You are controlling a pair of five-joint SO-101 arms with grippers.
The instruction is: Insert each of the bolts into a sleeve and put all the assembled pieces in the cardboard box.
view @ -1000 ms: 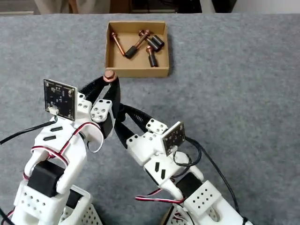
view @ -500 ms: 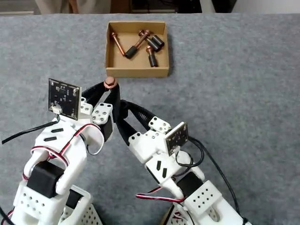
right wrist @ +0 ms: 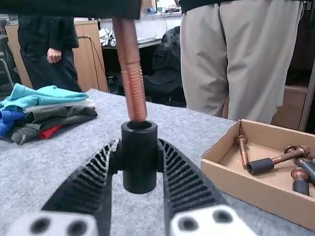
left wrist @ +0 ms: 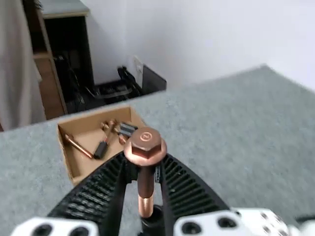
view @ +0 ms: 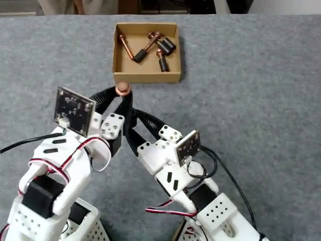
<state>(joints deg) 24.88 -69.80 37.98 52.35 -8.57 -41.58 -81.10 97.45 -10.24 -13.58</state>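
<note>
High: left gripper (view: 123, 96) clamps bolt (view: 123, 89) upright, near cardboard box (view: 146, 78).
Left wrist: hex head sits above jaws.
Right wrist: right gripper (right wrist: 139, 147) pinches sleeve (right wrist: 139, 164), bolt tip at bore mouth. Keep axes aligned, push straight down.

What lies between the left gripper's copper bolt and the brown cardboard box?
Only a strip of bare grey felt table, seen in the high view, separates copper bolt and cardboard box.

There are five bolts (view: 122, 89), five sleeves (right wrist: 140, 156) and one cardboard box (view: 146, 77).
</note>
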